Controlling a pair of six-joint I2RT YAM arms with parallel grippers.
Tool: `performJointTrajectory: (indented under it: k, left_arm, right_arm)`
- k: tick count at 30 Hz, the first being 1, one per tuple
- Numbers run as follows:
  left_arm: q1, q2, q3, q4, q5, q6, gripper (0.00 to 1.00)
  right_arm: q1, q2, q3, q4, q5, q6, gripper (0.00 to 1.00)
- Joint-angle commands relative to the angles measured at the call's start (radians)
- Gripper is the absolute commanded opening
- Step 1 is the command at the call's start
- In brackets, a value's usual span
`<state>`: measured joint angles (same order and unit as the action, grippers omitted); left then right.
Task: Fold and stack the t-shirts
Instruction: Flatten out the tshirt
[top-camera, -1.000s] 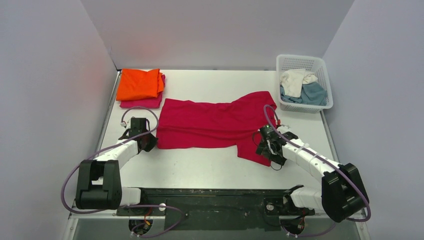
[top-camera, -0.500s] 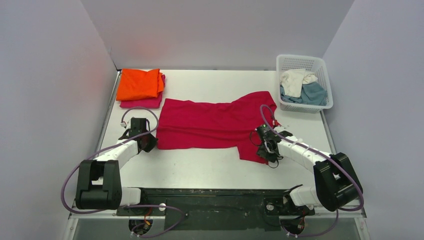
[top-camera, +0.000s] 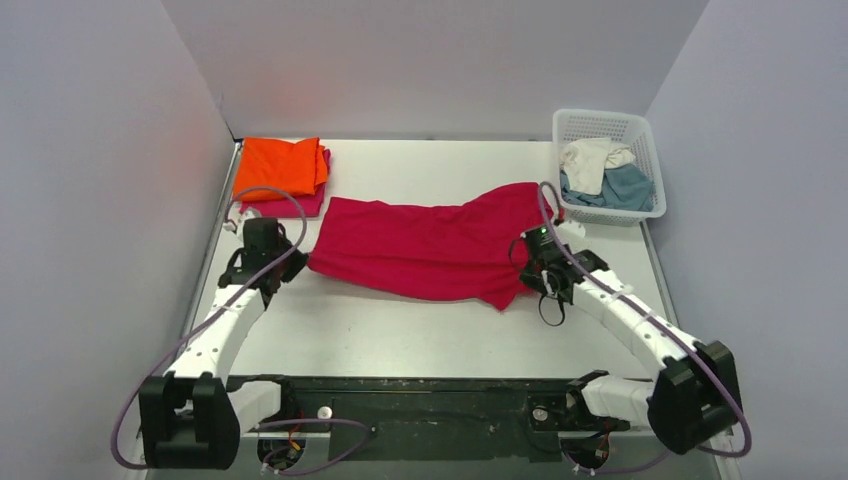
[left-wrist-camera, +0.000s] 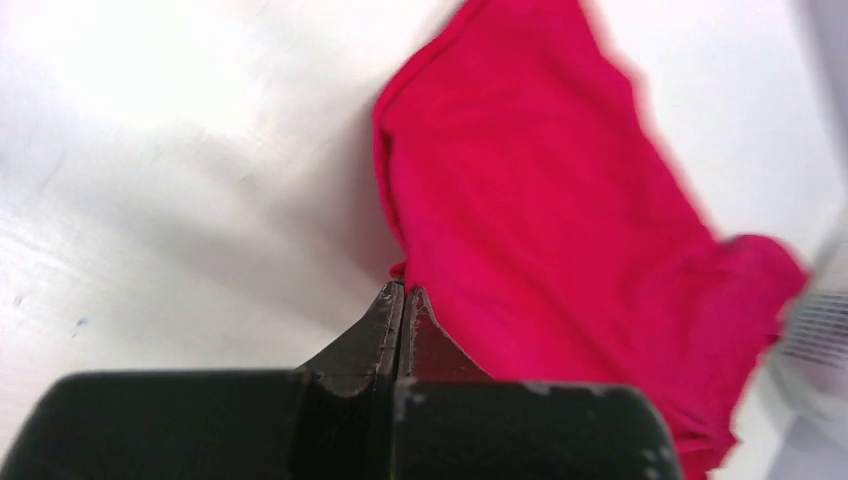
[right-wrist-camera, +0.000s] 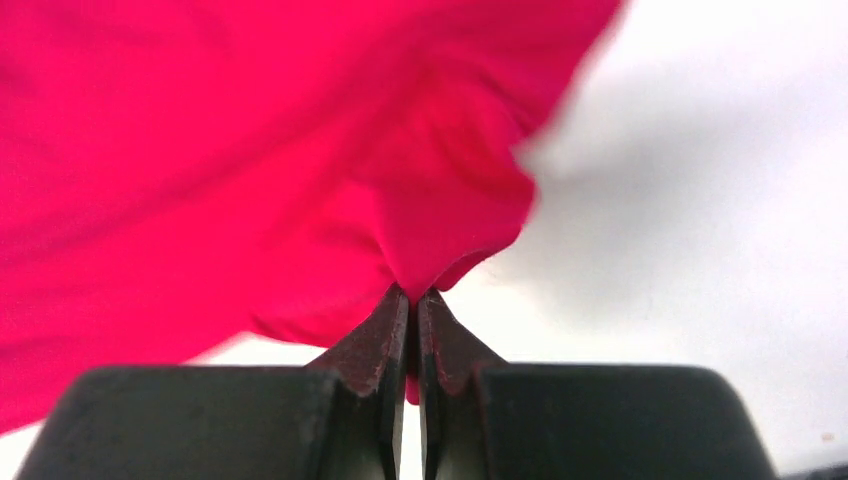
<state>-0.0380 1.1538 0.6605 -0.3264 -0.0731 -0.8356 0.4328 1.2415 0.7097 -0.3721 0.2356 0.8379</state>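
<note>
Left arm: reaches forward from its base, forearm slanting in toward the left near corner of the crimson t-shirt (top-camera: 420, 248), with a purple cable (top-camera: 262, 196) looped over the wrist
Left claw (top-camera: 290, 268): fingers pressed together, a small nub of the crimson t-shirt's hem pinched at the tips
Right arm: long reach forward, bent inward to the crimson t-shirt's right near corner
Right claw (top-camera: 528, 278): closed tight on a bunched fold of the crimson t-shirt, the cloth gathered to a point between the fingers
Crimson t-shirt: spread wide across the middle of the bench (top-camera: 420, 330), wrinkled, held at both near corners
Orange t-shirt (top-camera: 278, 167): folded, beyond the crimson t-shirt's left end, lying on top of the magenta t-shirt (top-camera: 300, 205)
Basket (top-camera: 605, 116): white lattice, beyond the crimson t-shirt's right end, just apart from it
Cream t-shirt (top-camera: 590, 160): crumpled in the basket, over the teal t-shirt (top-camera: 625, 185)
Bench: white, matte
Room: plain pale walls (top-camera: 430, 60) on three sides
</note>
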Motion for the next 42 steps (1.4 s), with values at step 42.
performJointTrajectory:
  k: [42]
  left_arm:
    - [-0.002,-0.392,0.901,-0.252,0.070,0.085,0.00]
  right_arm:
    - [-0.063,-0.327,1.260,-0.246,0.022,-0.551,0.00]
